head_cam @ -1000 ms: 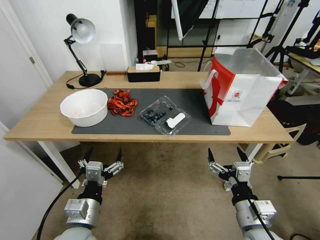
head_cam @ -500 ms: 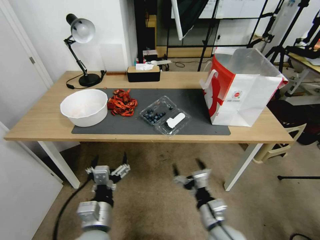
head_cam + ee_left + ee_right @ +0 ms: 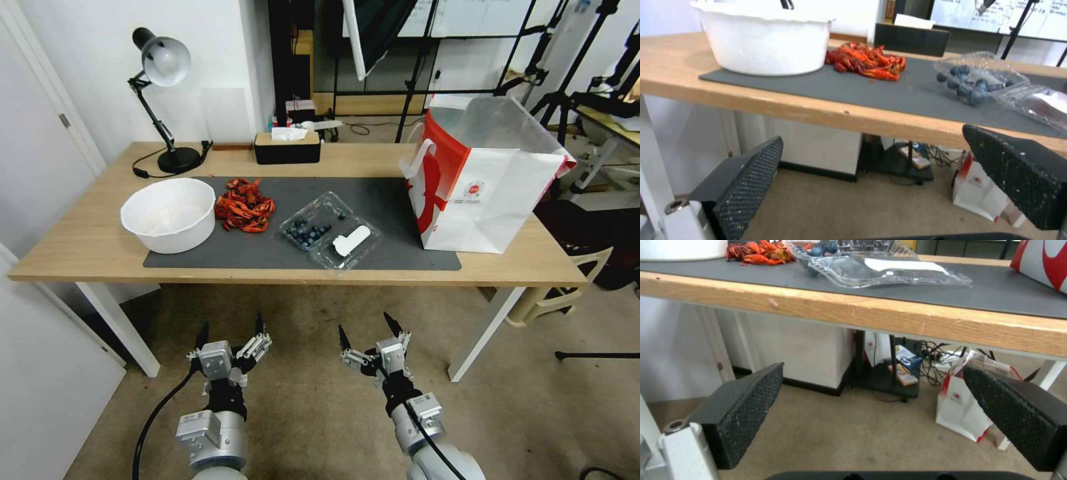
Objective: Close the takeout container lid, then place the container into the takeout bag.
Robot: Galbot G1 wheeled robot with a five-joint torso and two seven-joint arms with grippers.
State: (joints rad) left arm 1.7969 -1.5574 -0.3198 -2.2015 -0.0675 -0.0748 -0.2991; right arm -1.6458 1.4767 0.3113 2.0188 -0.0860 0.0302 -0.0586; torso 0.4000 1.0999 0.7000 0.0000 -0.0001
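Note:
The takeout container [image 3: 313, 225] lies open on the dark mat, blueberries in its clear tray [image 3: 974, 79]. Its lid [image 3: 348, 243] is folded flat toward the table's front edge, white label facing up [image 3: 902, 266]. The takeout bag [image 3: 485, 179], white with red sides, stands open at the right end of the table. Both arms hang below and in front of the table edge, over the floor. My left gripper [image 3: 230, 327] is open with nothing between its fingers. My right gripper [image 3: 367, 327] is open too and holds nothing.
A white round bowl [image 3: 169, 213] and a heap of red crayfish [image 3: 244, 205] sit left of the container. A desk lamp [image 3: 161, 100] and a black tissue box [image 3: 287, 147] stand at the back. The table edge [image 3: 889, 315] runs just above both grippers.
Both grippers have moved inward toward the middle. The right one has swung far to the left, from under the bag side to below the container. The table things have stayed put.

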